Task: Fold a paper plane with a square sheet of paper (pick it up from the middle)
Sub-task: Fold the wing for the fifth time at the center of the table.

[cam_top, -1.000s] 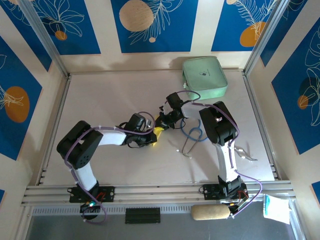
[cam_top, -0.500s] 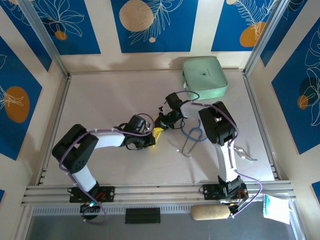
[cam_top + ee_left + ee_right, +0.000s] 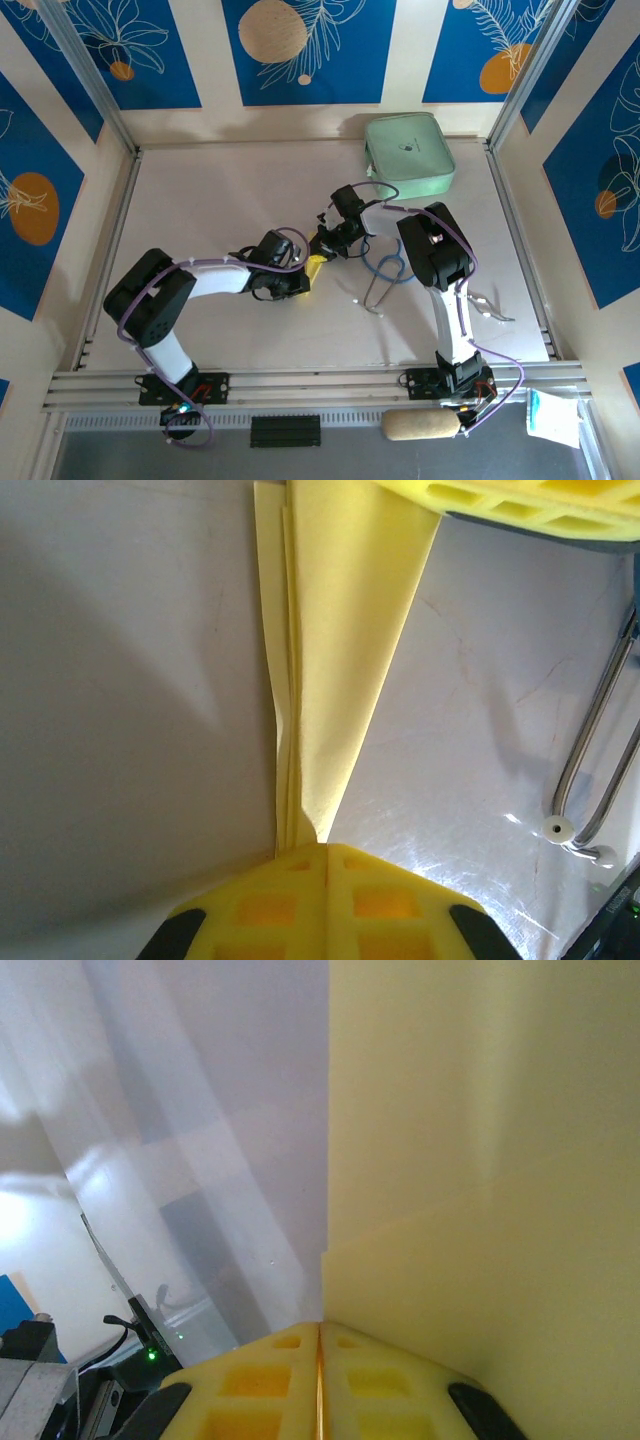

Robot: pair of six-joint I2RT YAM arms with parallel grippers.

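Note:
The square sheet of paper is folded into a narrow yellow paper plane [image 3: 315, 264] that lies between my two grippers at the table's middle. In the left wrist view the paper plane [image 3: 340, 650] tapers to a point with stacked folds along its left edge. My left gripper [image 3: 325, 845] is shut on that pointed end. In the top view the left gripper [image 3: 303, 274] sits at the paper's near-left side and the right gripper [image 3: 323, 247] at its far end. My right gripper [image 3: 320, 1323] is shut on the wide end, where the layered paper plane [image 3: 480, 1160] fills the right half.
A mint-green case [image 3: 408, 155] lies at the back right. A blue stethoscope with metal ear tubes lies just right of the grippers; the metal ear tubes also show beside the paper. Aluminium rails [image 3: 300, 382] edge the table.
The left arm's elbow has swung a little to the left and nearer the front. Both grippers stay shut on the paper in nearly the same place.

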